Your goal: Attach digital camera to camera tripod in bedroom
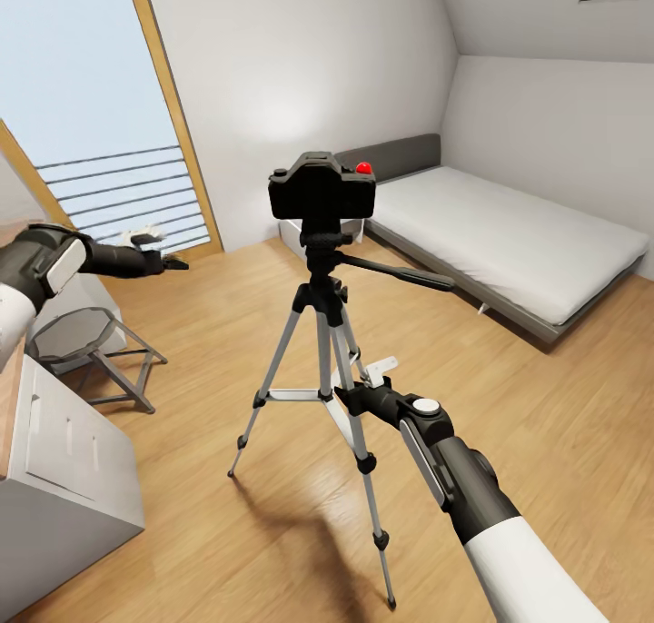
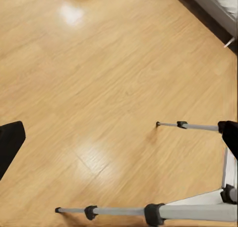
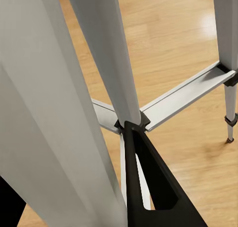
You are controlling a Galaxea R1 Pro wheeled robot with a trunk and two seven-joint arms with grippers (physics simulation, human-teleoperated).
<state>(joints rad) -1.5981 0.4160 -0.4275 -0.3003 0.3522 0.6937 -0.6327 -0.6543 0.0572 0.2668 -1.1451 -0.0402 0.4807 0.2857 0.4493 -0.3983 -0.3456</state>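
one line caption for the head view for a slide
Digital camera mounted atop the camera tripod beside the bed.

Right hand (image 1: 363,389) fingertips hidden behind camera tripod (image 1: 320,351) legs, bed (image 1: 509,232) just inside right edge

Matt black digital camera (image 1: 322,189), silvery metal camera tripod (image 1: 320,360), glossy wood floor (image 1: 545,405).
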